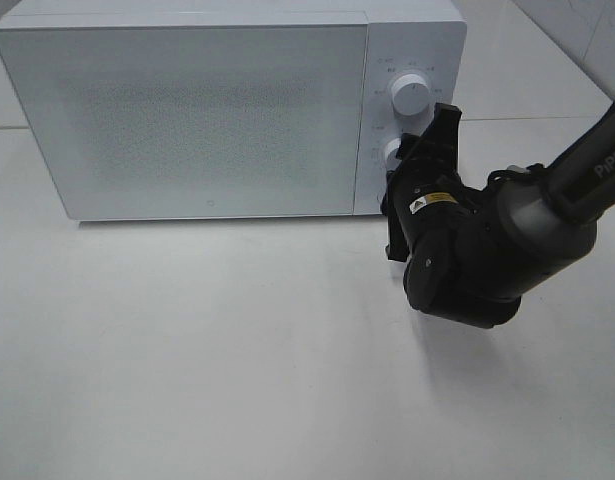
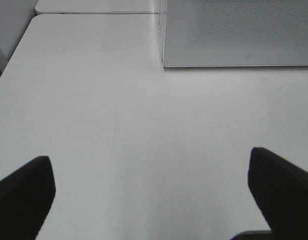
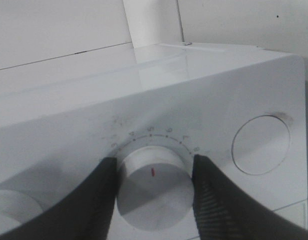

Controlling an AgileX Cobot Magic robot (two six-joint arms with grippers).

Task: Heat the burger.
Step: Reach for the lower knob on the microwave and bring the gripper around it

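Hunting for the burger through all three views turns up nothing: it is not on the worktop (image 1: 187,350) and not in either tool. The microwave (image 1: 207,110) stands at the far side of the worktop with its door (image 1: 187,115) shut and too frosted to see through. My judgement is that the burger sits inside, but that cannot be confirmed.

On the control panel at the right end of the microwave, the right tool (image 3: 154,161) is clenched on the dial (image 3: 152,187). One finger presses each side of it, and its red mark points towards the printed scale. This is the lower of two knobs; the upper knob (image 1: 411,95) is untouched. The left tool (image 2: 149,160) hangs released, jaws wide and holding nothing, over bare worktop near the left corner of the microwave.

Judging by this, loading and closing look finished, and setting the time is the step in hand. Whether the dial is turned far enough I cannot tell. Left to do are the heating itself and, perhaps, taking the burger out.
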